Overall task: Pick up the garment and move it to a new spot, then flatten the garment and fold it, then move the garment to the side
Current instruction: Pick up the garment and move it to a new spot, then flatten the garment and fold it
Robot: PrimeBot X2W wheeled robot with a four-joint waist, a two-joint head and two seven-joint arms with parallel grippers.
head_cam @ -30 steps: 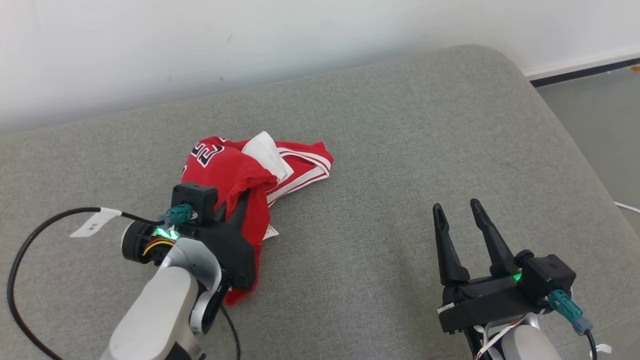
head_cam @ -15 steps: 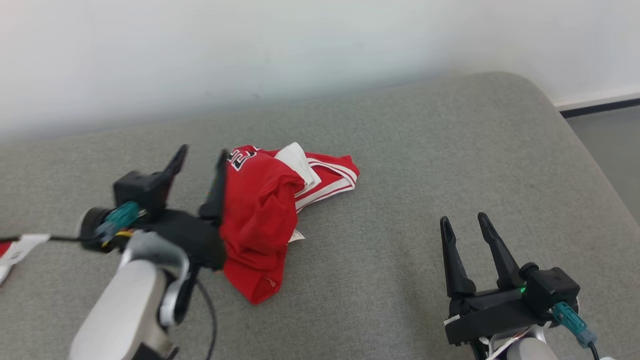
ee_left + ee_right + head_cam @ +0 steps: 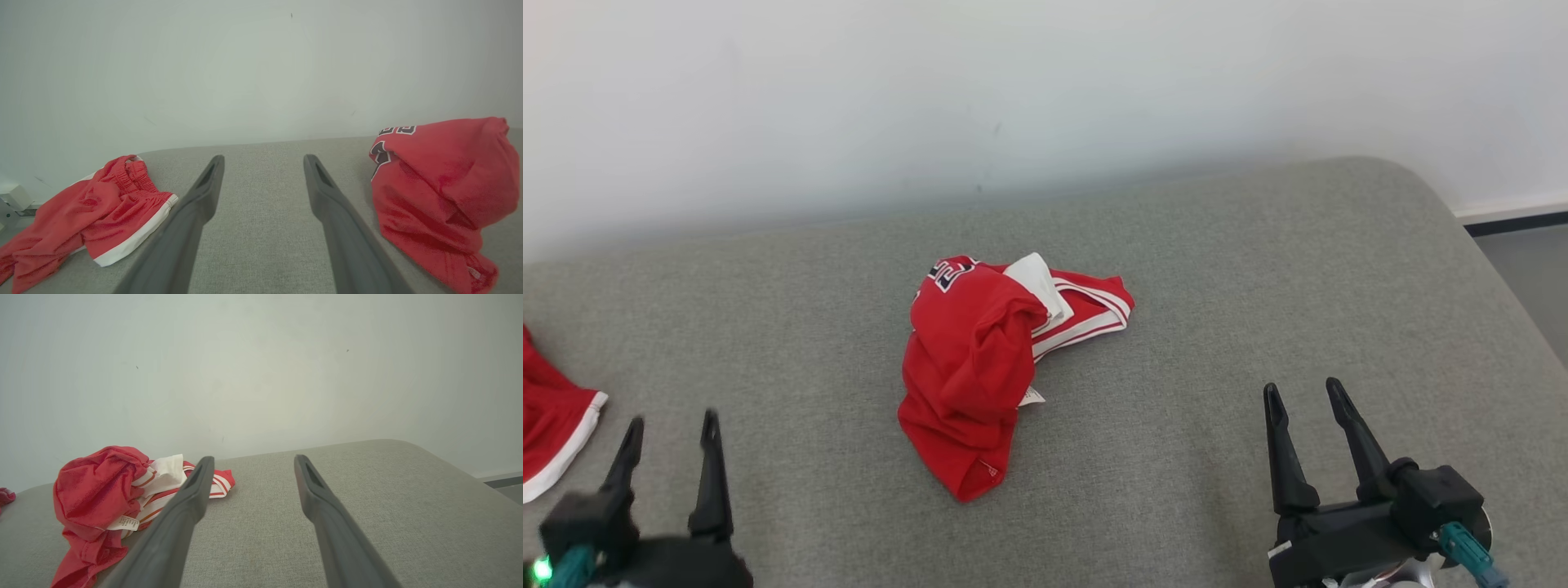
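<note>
So, you're sitting with the left gripper [image 3: 672, 420] and right gripper [image 3: 1301, 387] both gaping wide, holding nothing. Garment [image 3: 972, 367] is lying bunched on the cushion [image 3: 1217, 269] between them. Flattening, folding, moving aside: I'm guessing all that's waiting.

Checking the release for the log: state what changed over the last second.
The left gripper let go of the red jersey: its fingers were shut on the cloth, opened, and drew back toward the robot, clear of it. The jersey stays crumpled on the grey cushion; the right gripper stays open and idle. The head view's shift is the camera's.
</note>
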